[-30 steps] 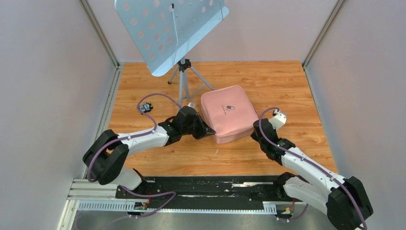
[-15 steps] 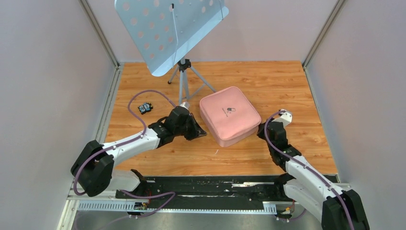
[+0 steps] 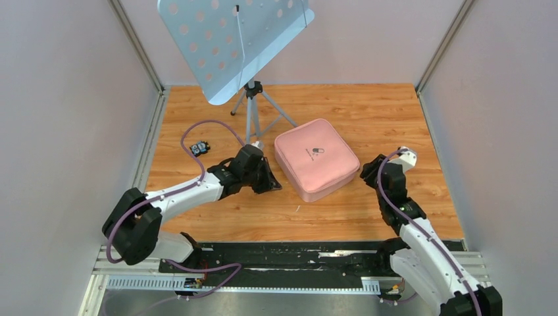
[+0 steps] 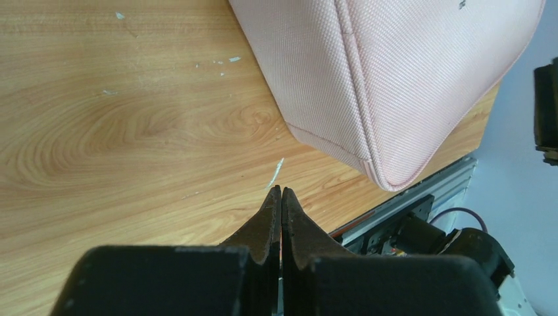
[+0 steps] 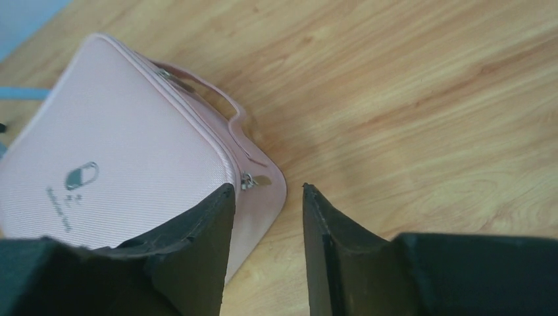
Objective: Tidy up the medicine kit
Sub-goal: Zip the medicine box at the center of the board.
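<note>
The pink medicine kit (image 3: 316,158) lies zipped shut on the wooden table, its pill logo facing up. My left gripper (image 3: 276,185) is shut and empty, just left of the kit's near-left corner and apart from it; the kit's side (image 4: 395,79) fills the upper right of the left wrist view. My right gripper (image 3: 366,172) is open and empty beside the kit's right corner. In the right wrist view (image 5: 266,191) the kit (image 5: 125,151) shows its handle and a zip pull (image 5: 256,180) right by my left fingertip.
A music stand (image 3: 233,43) on a tripod (image 3: 253,108) stands at the back left of the table. A small blue-and-black item lies at left. A white scrap (image 4: 275,174) lies on the wood. Grey walls enclose the table.
My left gripper has drawn back left, away from the kit's corner. My right arm has swung right and back, its gripper now off the kit's right corner. The kit shifted slightly.
</note>
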`<action>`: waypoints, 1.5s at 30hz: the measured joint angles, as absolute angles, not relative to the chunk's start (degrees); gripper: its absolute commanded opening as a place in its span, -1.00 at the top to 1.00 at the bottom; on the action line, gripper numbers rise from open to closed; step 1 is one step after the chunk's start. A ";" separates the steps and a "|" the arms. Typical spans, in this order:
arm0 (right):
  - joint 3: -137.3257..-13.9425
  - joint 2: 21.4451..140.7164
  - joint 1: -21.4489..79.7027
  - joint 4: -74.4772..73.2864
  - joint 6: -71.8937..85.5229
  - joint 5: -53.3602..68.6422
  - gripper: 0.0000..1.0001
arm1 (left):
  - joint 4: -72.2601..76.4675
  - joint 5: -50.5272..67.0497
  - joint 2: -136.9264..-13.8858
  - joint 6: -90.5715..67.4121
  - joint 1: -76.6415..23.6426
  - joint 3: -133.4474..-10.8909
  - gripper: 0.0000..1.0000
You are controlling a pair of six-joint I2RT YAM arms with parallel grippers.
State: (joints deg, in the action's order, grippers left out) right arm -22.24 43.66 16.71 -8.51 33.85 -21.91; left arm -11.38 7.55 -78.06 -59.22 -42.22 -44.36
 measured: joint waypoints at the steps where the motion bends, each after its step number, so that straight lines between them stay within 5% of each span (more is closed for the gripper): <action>1: -22.57 42.19 15.92 -8.84 33.58 -21.28 -0.04 | -11.55 7.44 -78.11 -59.09 -42.22 -44.64 1.00; 5: -25.80 42.52 12.27 -8.49 31.09 -14.52 -0.51 | -12.38 6.85 -78.17 -58.22 -42.15 -45.89 0.41; 7: -29.82 48.01 10.15 -8.12 28.77 -8.05 -0.60 | -12.75 6.37 -78.54 -57.76 -42.06 -46.68 0.15; 11: -40.27 64.36 7.29 -7.25 24.82 5.10 -0.63 | -13.06 5.30 -80.16 -57.28 -41.74 -47.75 0.05; 18: -54.98 86.11 4.99 -10.37 19.64 22.33 -0.32 | -12.88 5.15 -86.78 -56.31 -41.17 -50.17 0.05; 24: -56.73 91.02 3.09 -11.62 18.31 28.18 0.10 | -13.10 6.31 -94.48 -52.95 -40.88 -56.97 0.05; 30: -51.05 86.50 1.89 -8.93 18.63 27.05 0.17 | -17.89 7.86 -99.31 -48.40 -40.34 -63.22 0.04; 45: -21.06 45.89 2.07 -11.27 35.59 21.02 0.31 | -26.65 4.75 -109.43 -38.48 -38.85 -79.26 -0.08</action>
